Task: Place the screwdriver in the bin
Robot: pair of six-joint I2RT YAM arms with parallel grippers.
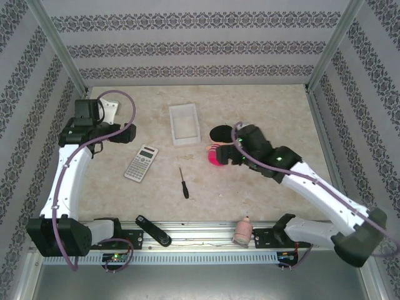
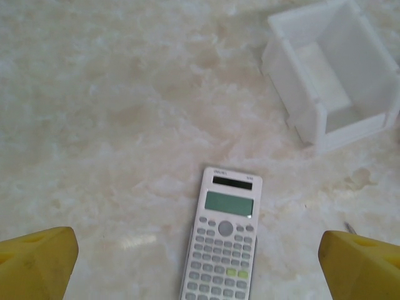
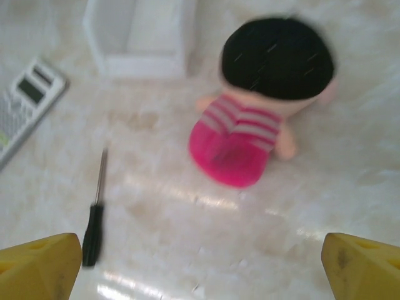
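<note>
Slim black-handled screwdriver (image 1: 183, 182) on glossy marbled table (image 1: 269, 106); bin (image 1: 186, 142) white, rectangular

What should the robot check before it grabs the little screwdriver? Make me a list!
1. The screwdriver lies free on the table: ok.
2. The right tool is open and empty: ok.
3. The right tool is centred over the screwdriver: not ok, it lies off to one side, by one finger.
4. The doll is apart from the screwdriver: ok.
5. The bin is empty: ok.
6. The left tool is open, away above the calculator: ok.
</note>
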